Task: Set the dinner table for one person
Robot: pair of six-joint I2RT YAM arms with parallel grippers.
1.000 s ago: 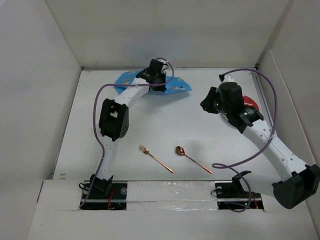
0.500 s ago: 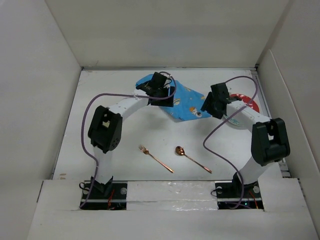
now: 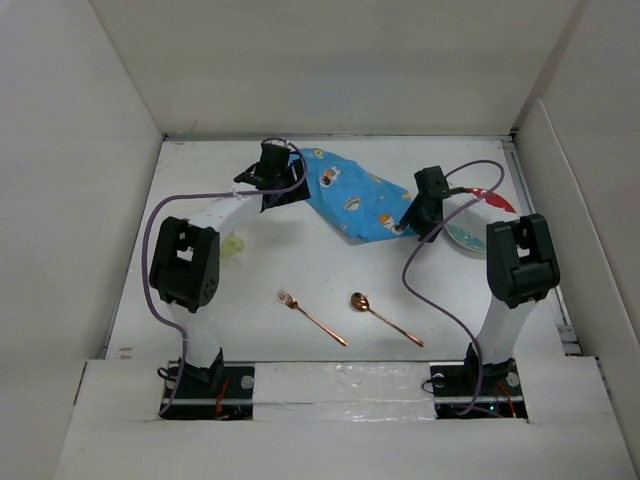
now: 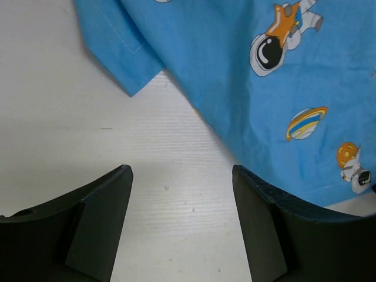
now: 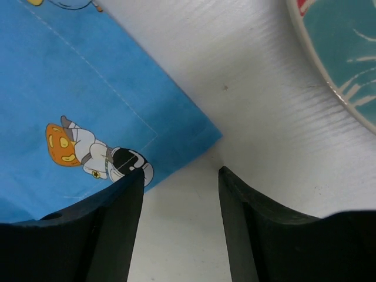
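- White walls are boxing in the dinner table [image 3: 330,270], which is spreading wide under both arms.
- Lying slantwise across its far half is the blue cloth mat [image 3: 355,200], its edges not squared to the table's.
- Hovering over bare tabletop just beside the mat's left edge, the left gripper [image 4: 182,229] is keeping its fingers spread wide, gripping nothing.
- Hovering at the mat's near right corner, the right gripper [image 5: 179,229] is likewise parted and empty, with the plate [image 5: 346,64] sitting near, beyond that corner.
- The step in hand is probably squaring the mat. Doing it well is calling for low pinches on two corners, even pulling so the cloth is lying flat, and steering clear of the plate's rim.
- Counting: one mat, one plate, one fork [image 3: 315,320], one spoon [image 3: 390,322], and one small yellowish item [image 3: 232,245] too small to identify.
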